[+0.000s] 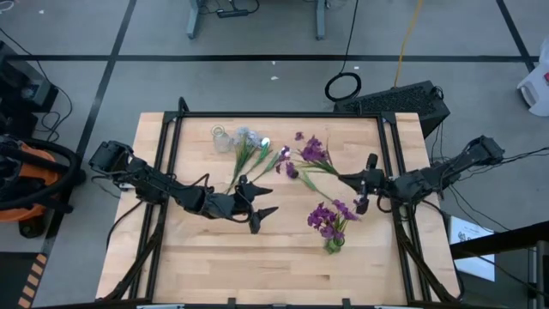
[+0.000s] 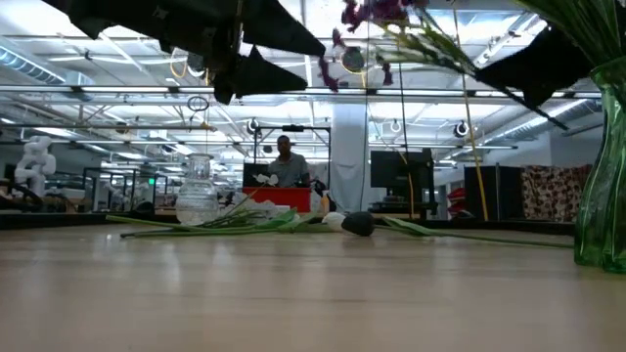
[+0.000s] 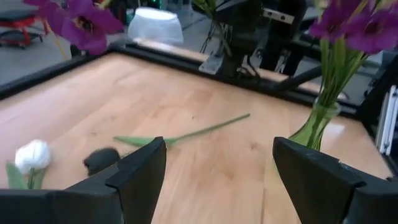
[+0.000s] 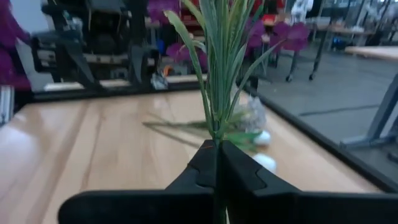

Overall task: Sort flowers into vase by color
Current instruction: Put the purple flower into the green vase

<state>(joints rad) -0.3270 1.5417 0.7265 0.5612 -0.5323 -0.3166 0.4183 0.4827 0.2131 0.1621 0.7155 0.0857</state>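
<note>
My right gripper (image 1: 358, 184) is over the table's right half, shut on a purple flower (image 1: 313, 153) with long green leaves, which shows high above the table in the low view (image 2: 377, 14). My left gripper (image 1: 274, 199) hovers open over the table's middle, with nothing between its fingers (image 3: 140, 180). A green glass vase (image 1: 332, 243) with purple flowers (image 1: 328, 216) stands on its base at the near right. A clear glass vase (image 1: 221, 137) stands at the far left. Beside it, white buds (image 1: 264, 142), grey-blue clusters (image 1: 247, 135) and green stalks (image 1: 244, 159) lie flat on the table. My right gripper pinches the flower's thin green stem (image 4: 216, 138) between its two fingers, below the leaves. The fingers come level from the table's right side, and the stem runs on forward from their tips. The flower is lifted clear of the table, its purple head (image 3: 81, 22) toward the far left.
A loose green stem (image 3: 186, 134) lies on the wood between the two arms, with a white bud (image 3: 31, 155) and a small dark object (image 3: 101, 159) near it. A black frame (image 1: 274, 114) edges the table. A person (image 2: 286, 161) sits in the room behind.
</note>
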